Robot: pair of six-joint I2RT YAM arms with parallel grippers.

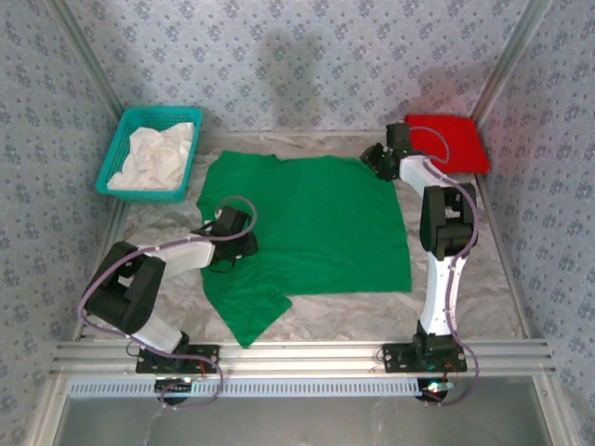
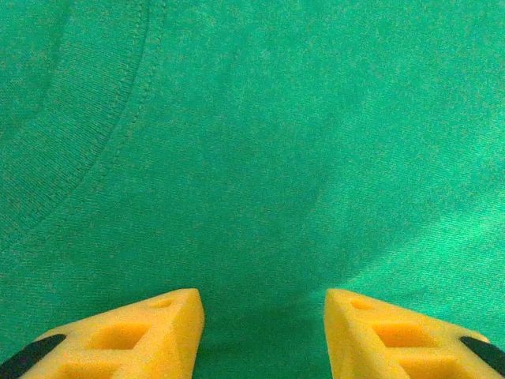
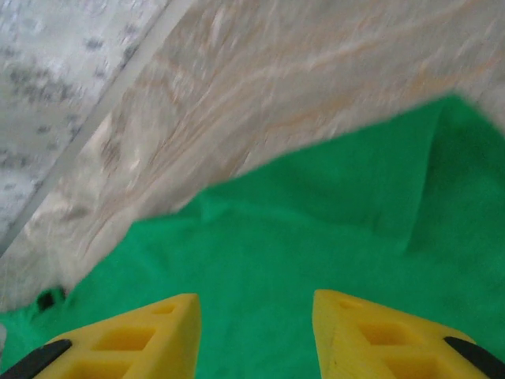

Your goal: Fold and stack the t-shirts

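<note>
tabletop [image 1: 483,279] first, since it is the biggest thing we see: a pale marbled surface walled in by patterned panels. spread flat across its middle lies the green t-shirt [image 1: 316,223], with one sleeve pointing toward the near left edge and its far hem running roughly straight between the two arms. next in size is the teal mesh basket [image 1: 116,149] in the far left corner, just beside the green t-shirt's far left corner and holding a crumpled white cloth [image 1: 153,156]. the red t-shirt [image 1: 456,139] sits in the far right corner as a neat flat rectangle, apart from the green one.

we see the left tool [image 2: 264,308] low over the left part of the green t-shirt, its yellow fingers spread with a clear gap and only fabric under them; a curved stitched seam crosses the cloth ahead of it. the right tool [image 3: 256,312] hangs at the green t-shirt's far right corner, just beside the red t-shirt. its fingers are also parted, with nothing between them, and the shirt's edge and bare tabletop lie just ahead.
</note>
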